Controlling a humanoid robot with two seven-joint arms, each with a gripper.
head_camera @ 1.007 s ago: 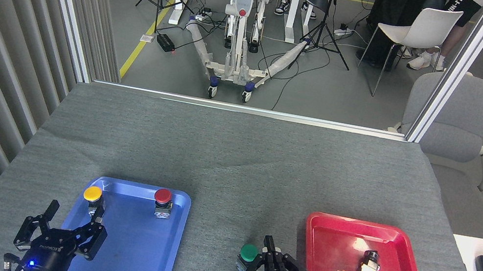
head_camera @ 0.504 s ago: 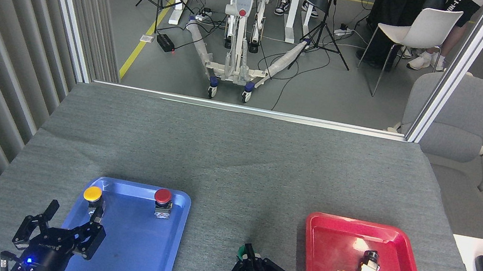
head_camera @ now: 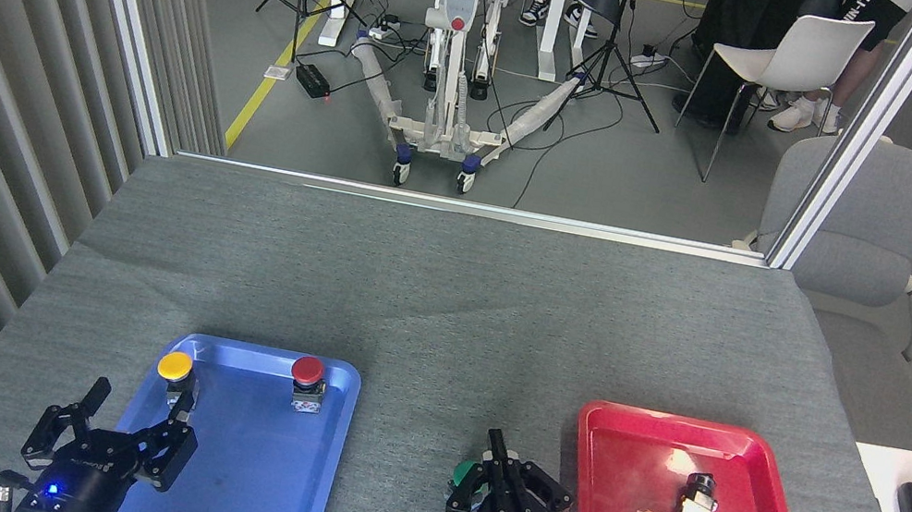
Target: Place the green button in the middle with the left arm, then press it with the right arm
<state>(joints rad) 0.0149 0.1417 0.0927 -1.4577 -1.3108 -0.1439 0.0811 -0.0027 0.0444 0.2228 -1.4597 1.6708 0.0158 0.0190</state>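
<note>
So the green button [head_camera: 464, 473] is already sitting on the bare grey worktop [head_camera: 446, 311] between the blue tray [head_camera: 229, 479] and the red tray [head_camera: 632, 428], which looks to me like the "middle" part is done and the press is too. The thing that matters now: the right gripper [head_camera: 494, 477] is basically on top of it, with the button peeking out just at its left side, mostly covered by the fingers. Only a sliver of the green cap shows. Its fingers look drawn together into a point rather than spread, and it doesn't seem to be pinching anything, though I can't tell whether it's touching the cap.

The left gripper [head_camera: 126, 433] is well apart, hovering over the near-left corner of the blue tray with its fingers spread and nothing in them. The yellow button [head_camera: 175, 367] and red button [head_camera: 307, 371] sit at the far end of that tray.

My guess is the right gripper moves away right next, toward the red tray.
</note>
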